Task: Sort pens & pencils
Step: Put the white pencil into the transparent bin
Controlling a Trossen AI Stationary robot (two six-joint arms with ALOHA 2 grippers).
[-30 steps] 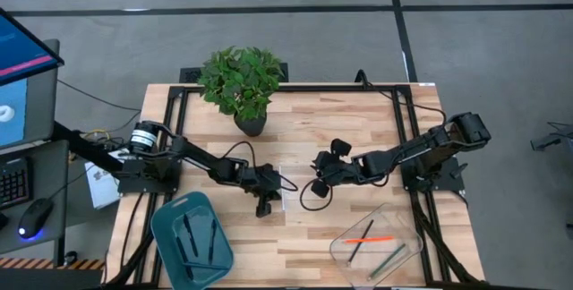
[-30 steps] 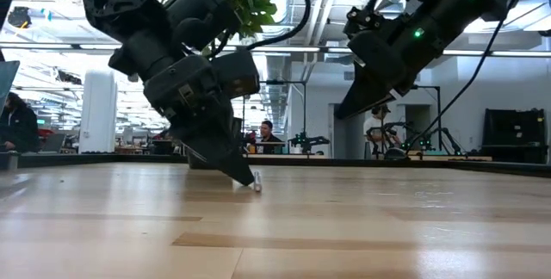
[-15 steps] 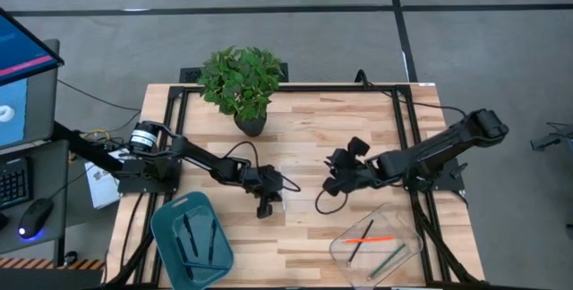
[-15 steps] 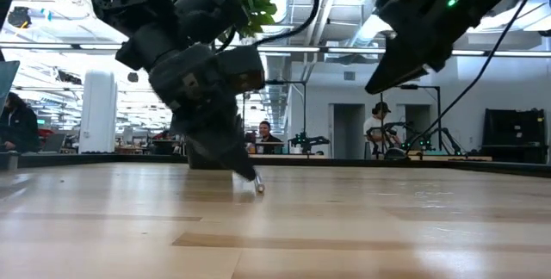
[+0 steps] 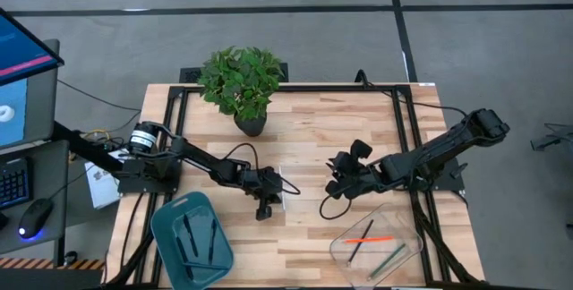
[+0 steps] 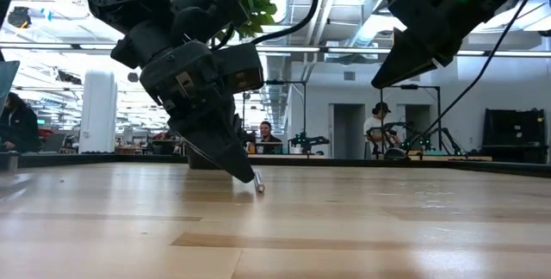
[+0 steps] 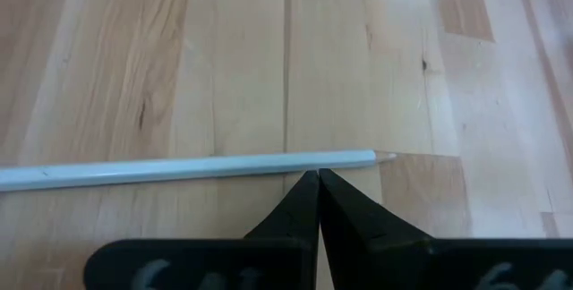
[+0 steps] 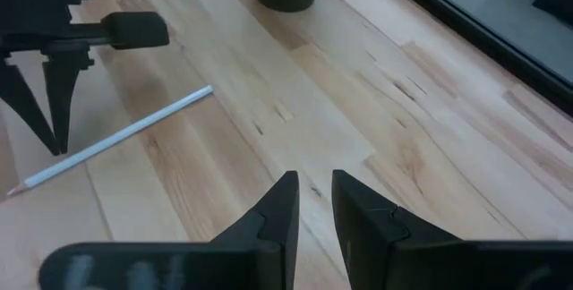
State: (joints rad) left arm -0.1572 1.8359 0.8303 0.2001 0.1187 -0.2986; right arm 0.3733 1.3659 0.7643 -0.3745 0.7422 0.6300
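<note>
A white pencil (image 7: 179, 168) lies flat on the wooden table near its middle (image 5: 281, 184), sharpened end showing in the low view (image 6: 257, 185). My left gripper (image 7: 317, 175) is shut and slants down onto it (image 6: 248, 174). My right gripper (image 8: 315, 183) hangs above the table right of centre (image 5: 332, 188), open by a narrow gap with nothing between its fingers. From there the pencil (image 8: 116, 138) lies farther off. Other pens and pencils lie in a teal tray (image 5: 191, 241) and a clear container (image 5: 376, 247). My left gripper touches the pencil's long side (image 7: 313, 166) with its shut fingertips, a short way back from the sharpened end. The fingers slant down from the table's left and stand across the pencil. The pencil lies flat on the table; nothing is between the fingers.
A potted plant (image 5: 242, 80) stands at the far edge. The teal tray with dark sticks sits at the near left. The clear container at the near right holds an orange-red stick (image 5: 369, 237) and darker ones. People stand in the room beyond the table (image 6: 265, 137).
My right gripper has drawn away from the table's middle toward its right edge and has risen; its fingers keep the same gap. The white pencil lies where it was.
</note>
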